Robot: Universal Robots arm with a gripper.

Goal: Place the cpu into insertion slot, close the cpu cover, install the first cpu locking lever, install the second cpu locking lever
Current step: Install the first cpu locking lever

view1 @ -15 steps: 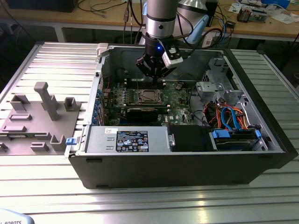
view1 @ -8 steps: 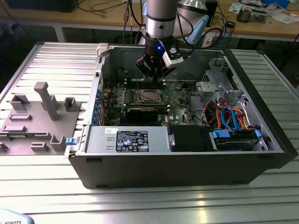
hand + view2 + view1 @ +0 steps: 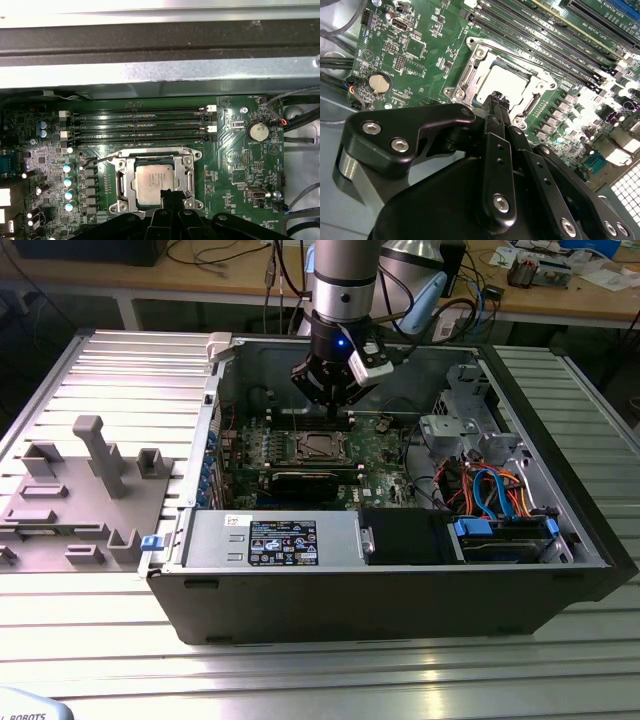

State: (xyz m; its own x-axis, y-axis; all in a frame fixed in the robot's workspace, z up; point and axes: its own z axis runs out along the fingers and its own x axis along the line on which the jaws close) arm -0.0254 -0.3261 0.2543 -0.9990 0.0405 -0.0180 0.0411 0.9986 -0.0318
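Observation:
The cpu [image 3: 152, 181] lies flat in the insertion slot on the green board, its silvery top showing in both wrist views [image 3: 507, 79]. The cpu cover [image 3: 126, 181] is down around it as a metal frame [image 3: 470, 75]. A thin lever rod [image 3: 98, 159] runs out from one corner of the socket. My gripper [image 3: 496, 98] hangs just above the edge of the cpu, its black fingers pressed together and holding nothing [image 3: 168, 195]. In the exterior view the gripper [image 3: 334, 412] stands over the socket [image 3: 318, 445] inside the open computer case.
Long black memory slots [image 3: 140, 125] run beside the socket. A round coin battery [image 3: 258, 131] sits on the board. The case walls [image 3: 215, 390] surround the board, with a drive bay and coloured cables [image 3: 495, 490] at the exterior view's right. A grey fixture [image 3: 95, 455] stands outside.

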